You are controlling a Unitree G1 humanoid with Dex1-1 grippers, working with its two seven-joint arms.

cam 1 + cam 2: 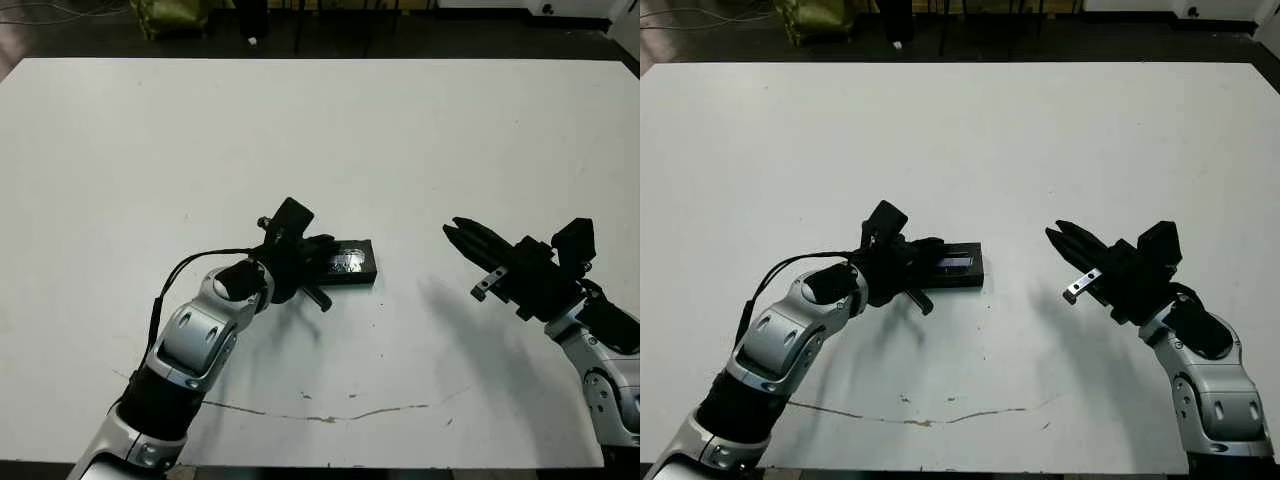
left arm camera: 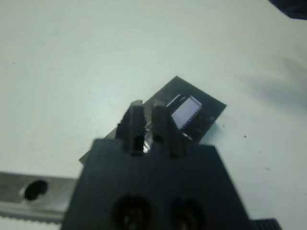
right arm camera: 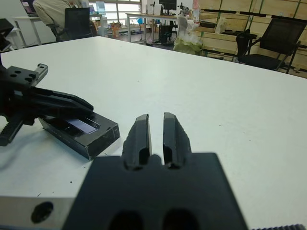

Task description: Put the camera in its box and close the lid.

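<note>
The box point(image 3: 98, 139) lies near the middle of the table as a closed black block. The lid point(image 1: 348, 262) sits flat on top of it, glossy strip facing up. The camera is hidden from every view. My left gripper point(image 1: 327, 245) is shut, its fingers point(image 2: 162, 117) lying over the lid's left end; I cannot tell whether they touch it. My right gripper point(image 1: 453, 232) is shut and empty. It hovers above the table well to the right of the box, pointing toward it.
A thin crack line point(image 1: 330, 416) runs across the white table point(image 1: 320, 130) near its front edge. Beyond the far edge are a yellow-green bag point(image 1: 170, 15), chairs point(image 3: 276, 40) and a seated person point(image 3: 53, 9).
</note>
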